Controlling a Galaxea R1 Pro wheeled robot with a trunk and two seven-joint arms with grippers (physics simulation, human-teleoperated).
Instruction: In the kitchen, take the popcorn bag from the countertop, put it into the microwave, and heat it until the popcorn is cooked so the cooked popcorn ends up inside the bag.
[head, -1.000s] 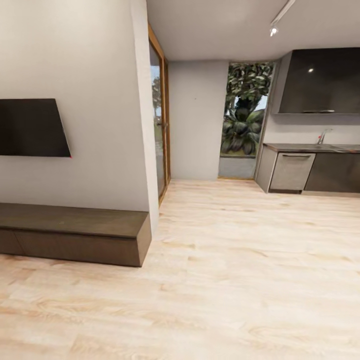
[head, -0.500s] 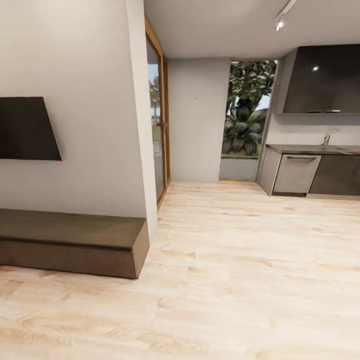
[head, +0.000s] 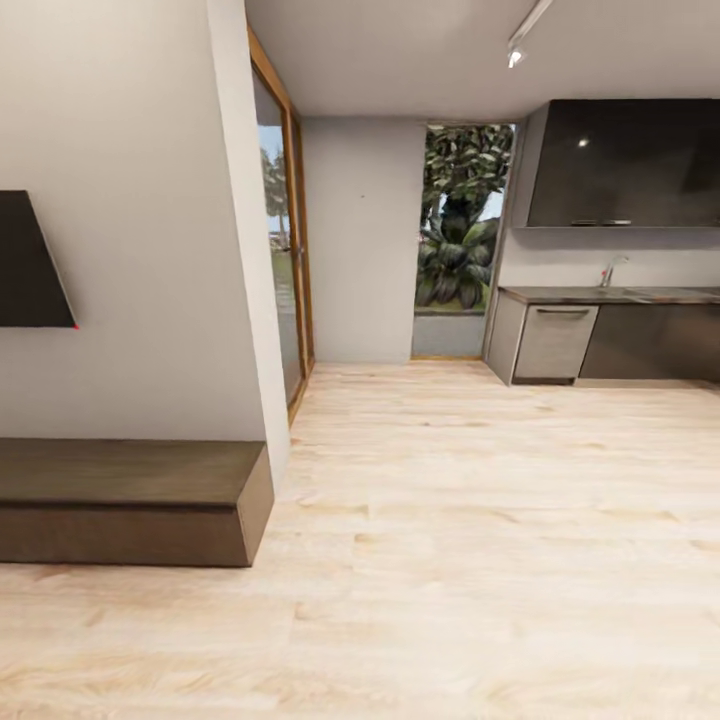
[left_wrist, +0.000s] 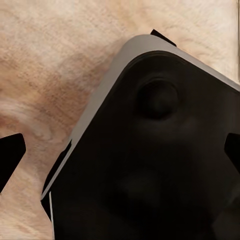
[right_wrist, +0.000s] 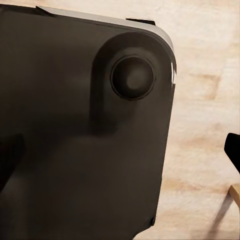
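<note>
No writing can be read. From left to right in the head view are seen a dark screen (head: 28, 260) on the wall, a low brown bench (head: 130, 500), a glass door (head: 280, 260), pale wood floor (head: 450, 560), and far right the countertop (head: 600, 294) with a tap (head: 608, 272). In each wrist view, dark fingertips (left_wrist: 10, 155) (right_wrist: 232, 147) at opposite edges stand apart over the robot's dark base (left_wrist: 150, 165) (right_wrist: 75, 125).

So the left wrist cam is basically looking straight down at the robot's own base (left_wrist: 150, 165), a big dark, rounded-corner body with a pale grey edge running along its rim. There's a round dimple-like bump (left_wrist: 158, 98) on its top surface. Around it is light wood floor (left_wrist: 60, 60) with visible grain. Two dark finger tips (left_wrist: 10, 155) of the left hand (left_wrist: 120, 152) poke in at opposite edges, set wide apart.
</note>
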